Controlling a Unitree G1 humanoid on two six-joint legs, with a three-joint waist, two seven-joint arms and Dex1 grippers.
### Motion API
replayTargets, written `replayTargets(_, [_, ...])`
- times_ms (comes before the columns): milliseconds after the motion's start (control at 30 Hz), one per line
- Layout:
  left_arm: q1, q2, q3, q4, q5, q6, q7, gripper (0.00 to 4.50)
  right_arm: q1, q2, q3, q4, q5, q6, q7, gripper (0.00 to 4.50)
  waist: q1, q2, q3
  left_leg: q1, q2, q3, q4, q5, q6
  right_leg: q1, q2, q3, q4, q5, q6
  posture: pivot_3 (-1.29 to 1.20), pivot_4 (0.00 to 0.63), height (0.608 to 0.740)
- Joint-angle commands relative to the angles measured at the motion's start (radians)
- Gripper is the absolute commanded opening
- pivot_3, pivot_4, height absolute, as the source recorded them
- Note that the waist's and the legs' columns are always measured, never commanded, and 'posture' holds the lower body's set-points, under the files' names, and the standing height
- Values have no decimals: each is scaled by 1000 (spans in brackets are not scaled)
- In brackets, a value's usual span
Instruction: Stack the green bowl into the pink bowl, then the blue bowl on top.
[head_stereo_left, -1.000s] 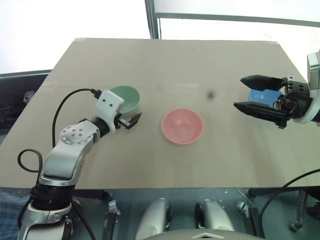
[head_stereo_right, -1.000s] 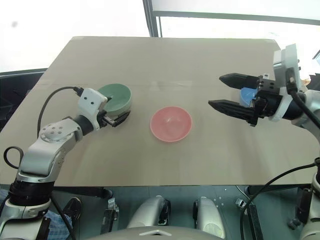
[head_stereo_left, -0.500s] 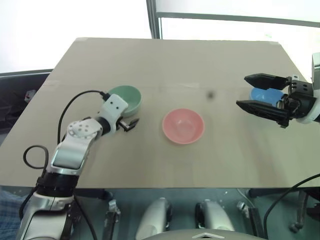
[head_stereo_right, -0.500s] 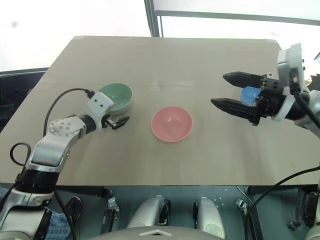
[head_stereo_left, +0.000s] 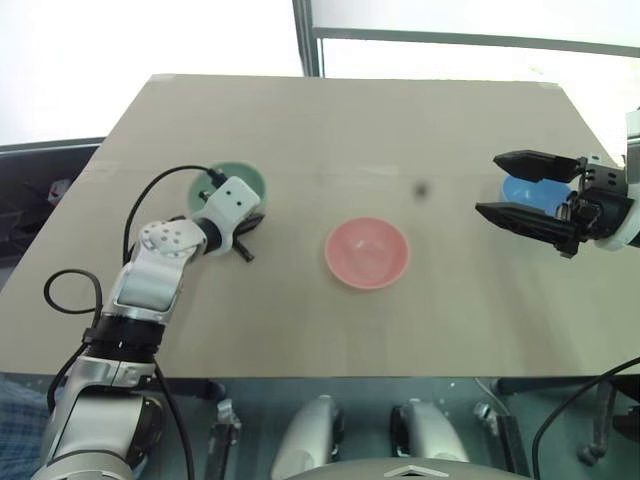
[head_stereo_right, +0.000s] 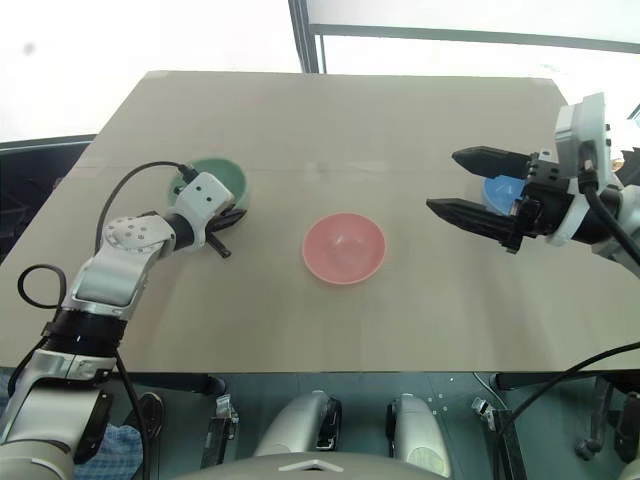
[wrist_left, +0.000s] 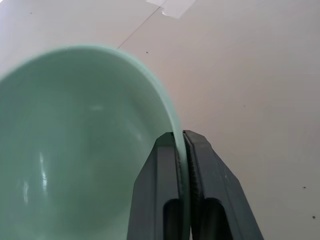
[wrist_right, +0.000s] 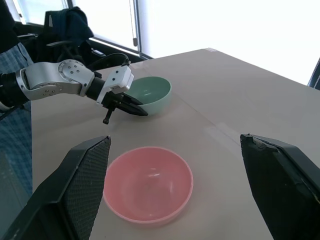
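The green bowl (head_stereo_left: 226, 180) sits at the table's left. My left gripper (head_stereo_left: 247, 222) is shut on its near right rim, and the left wrist view shows both fingers (wrist_left: 165, 165) pinching the thin rim of the green bowl (wrist_left: 80, 140) between them. Mid-table, the pink bowl (head_stereo_left: 366, 252) stands empty and apart from both grippers. At the right, my right gripper (head_stereo_left: 490, 185) hovers open above the table, pointing toward the centre. The blue bowl (head_stereo_left: 522, 190) lies just behind its fingers, partly hidden by them.
A tan table (head_stereo_left: 330, 130) carries all three bowls, with a small dark spot (head_stereo_left: 421, 188) right of centre. A black cable (head_stereo_left: 150, 195) loops off my left arm. Dark furniture (wrist_right: 65, 25) stands beyond the table's left edge.
My left gripper moved forward onto the green bowl's rim and shut on it. The bowl shifted slightly left and farther away. The right arm has kept still.
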Motion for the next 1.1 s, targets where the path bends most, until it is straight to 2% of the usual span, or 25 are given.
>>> replayTargets(33, [-29, 5, 10, -9, 9, -26, -14, 49, -4, -19, -25, -16, 20, -26, -2, 4367, -1, 0, 0, 0, 0, 0, 0, 0, 0, 0, 0, 0, 0, 0, 0, 0, 150, 740])
replayTargets(200, [-67, 2, 19, 13, -14, -109, -73, 49, -5, -21, -20, -13, 22, -28, -4, 4367, 0, 0, 0, 0, 0, 0, 0, 0, 0, 0, 0, 0, 0, 0, 0, 0, 150, 740])
replayTargets(433, [-168, -56, 17, 13, -83, -279, -197, 49, 0, -24, -27, -6, 24, -45, 5, 4367, 0, 0, 0, -1, 0, 0, 2, 1, -3, 0, 0, 0, 0, 0, 0, 0, 150, 740])
replayTargets(600, [-194, -82, -22, -41, -157, -403, -386, 49, 11, -27, -65, -1, 52, -52, 3, 4367, -2, 0, 0, -1, 0, 0, 2, 2, -3, 0, 0, 0, 0, 0, 0, 0, 150, 740])
replayTargets(700, [-151, -64, -79, -131, -239, -485, -595, 49, 29, -28, -86, -8, 63, -54, -4, 4367, -1, 0, 0, -1, 0, 1, 2, 2, -3, 0, 0, 0, 0, 0, 0, 0, 150, 740])
replayTargets(867, [-135, -59, -122, -161, -268, -497, -711, 49, 66, -40, -115, -23, 80, -57, -7, 4367, -1, 0, 0, 0, 0, 1, 3, 2, -3, 0, 0, 0, 2, 0, 0, 0, 150, 740])
replayTargets(1100, [-148, -68, -142, -122, -250, -524, -773, 49, 114, -56, -139, -40, 80, -66, -25, 4367, -1, 0, 0, 1, 0, 1, 5, 0, 1, 2, 1, 0, 3, 0, 0, 0, 150, 740])
